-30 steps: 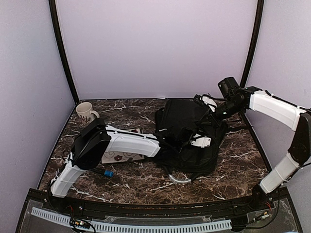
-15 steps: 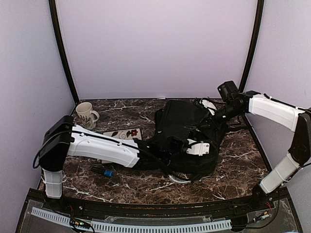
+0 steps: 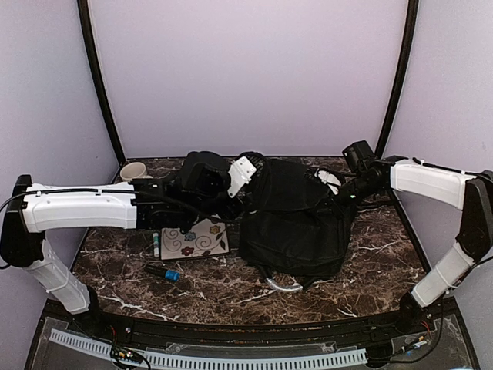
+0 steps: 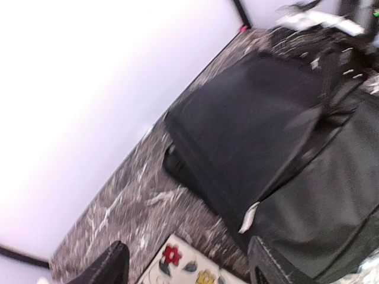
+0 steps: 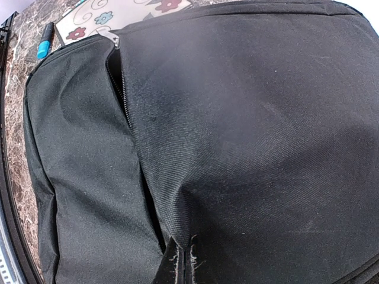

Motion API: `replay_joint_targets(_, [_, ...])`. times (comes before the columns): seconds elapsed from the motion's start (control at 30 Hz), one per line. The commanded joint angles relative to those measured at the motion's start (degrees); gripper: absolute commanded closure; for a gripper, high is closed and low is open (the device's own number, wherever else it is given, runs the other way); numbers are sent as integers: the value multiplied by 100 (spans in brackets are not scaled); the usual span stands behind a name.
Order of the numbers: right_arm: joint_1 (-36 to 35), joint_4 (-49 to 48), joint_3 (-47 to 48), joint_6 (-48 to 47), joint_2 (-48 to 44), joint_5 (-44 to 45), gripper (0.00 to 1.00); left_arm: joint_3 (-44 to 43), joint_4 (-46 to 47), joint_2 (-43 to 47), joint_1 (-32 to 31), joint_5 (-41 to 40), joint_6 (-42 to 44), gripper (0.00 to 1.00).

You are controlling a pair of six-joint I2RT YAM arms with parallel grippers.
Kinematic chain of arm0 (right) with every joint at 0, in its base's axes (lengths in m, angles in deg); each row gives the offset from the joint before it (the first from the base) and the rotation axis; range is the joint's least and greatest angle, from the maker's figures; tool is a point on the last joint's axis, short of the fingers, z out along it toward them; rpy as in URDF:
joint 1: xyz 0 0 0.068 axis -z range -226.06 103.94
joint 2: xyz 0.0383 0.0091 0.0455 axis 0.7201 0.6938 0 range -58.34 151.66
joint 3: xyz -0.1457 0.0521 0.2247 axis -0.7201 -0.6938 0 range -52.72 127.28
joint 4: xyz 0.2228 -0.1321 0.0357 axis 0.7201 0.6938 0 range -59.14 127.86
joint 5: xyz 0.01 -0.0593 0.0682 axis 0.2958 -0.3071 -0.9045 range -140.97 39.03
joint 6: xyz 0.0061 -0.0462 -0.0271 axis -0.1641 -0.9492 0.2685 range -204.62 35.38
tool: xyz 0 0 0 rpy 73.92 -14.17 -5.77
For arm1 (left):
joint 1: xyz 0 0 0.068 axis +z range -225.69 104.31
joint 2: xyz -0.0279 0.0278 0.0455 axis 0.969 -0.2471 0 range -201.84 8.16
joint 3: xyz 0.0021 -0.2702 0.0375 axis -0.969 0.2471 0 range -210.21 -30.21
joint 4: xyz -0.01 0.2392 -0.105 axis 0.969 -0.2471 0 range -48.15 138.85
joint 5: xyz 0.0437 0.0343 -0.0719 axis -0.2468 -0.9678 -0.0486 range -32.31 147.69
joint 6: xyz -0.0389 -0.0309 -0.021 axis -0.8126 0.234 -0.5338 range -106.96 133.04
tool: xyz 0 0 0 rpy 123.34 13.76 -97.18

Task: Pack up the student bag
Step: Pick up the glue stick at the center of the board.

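Packing looks unfinished: notebook (image 3: 196,239), marker (image 3: 163,272) and mug (image 3: 132,171) lie on the worktop (image 3: 370,254). The left gripper (image 4: 189,260) is wide and empty. The right gripper (image 5: 180,266) pinches the student bag (image 3: 296,223).

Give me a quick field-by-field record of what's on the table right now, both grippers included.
student bag: black, lying flat, centre-right; one zipper looks partly open
left gripper: open, holding nothing, hovering by the bag's left edge
right gripper: shut, apparently pinching bag fabric at the far right side
floral card: flat, left of the bag
blue-capped marker: in front of the card
mug: back left corner, only its top showing
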Motion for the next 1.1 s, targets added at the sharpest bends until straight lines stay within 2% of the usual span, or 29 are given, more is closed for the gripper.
replay_joint_targets(0.0, [14,-247,-66,-53,61,122,100,126,-1425,452,449,269,-1819,22])
replay_joint_targets(0.07, [13,-246,-72,-59,61,103,100,310,-1557,645,702,333,-2431,2])
replay_joint_targets(0.1, [13,-243,-74,-58,61,99,100,396,-1677,728,864,360,-2781,1])
replay_joint_targets(0.27, [14,-239,-96,-79,30,81,100,326,-3089,739,1995,885,-4336,1])
replay_joint_targets(0.4, [13,-232,-108,-81,24,38,100,802,-2970,1092,2361,1034,-4360,1])
replay_joint_targets(0.5, [13,-225,-97,-82,26,4,100,1130,-2754,1447,2687,1465,-4344,1])
replay_joint_targets(0.57, [14,-221,-108,-78,26,-10,100,1227,-2869,1619,3053,1494,-4617,1])
replay_joint_targets(0.63, [13,-212,-107,-77,26,-23,100,1257,-3310,1750,3423,1279,-5262,1])
replay_joint_targets(0.67, [12,-212,-101,-82,28,-28,100,1277,-3515,1755,3698,1474,-5439,1])
replay_joint_targets(0.73, [13,-212,-108,-81,41,-49,100,1331,-3723,1623,4221,2356,-5444,1])
replay_joint_targets(0.8, [13,-200,-95,-93,59,-51,100,1452,-3681,1460,4602,3061,-5140,1])
replay_joint_targets(0.87, [13,-186,-91,-87,77,-60,100,1615,-3598,1282,4863,3466,-4956,5])
replay_joint_targets(0.93, [8,-186,-97,-92,63,-54,100,1718,-3533,1067,5038,3841,-4902,19])
replay_joint_targets(1.07, [13,-203,-119,-91,35,-31,100,1829,-3428,771,5095,4063,-4925,35])
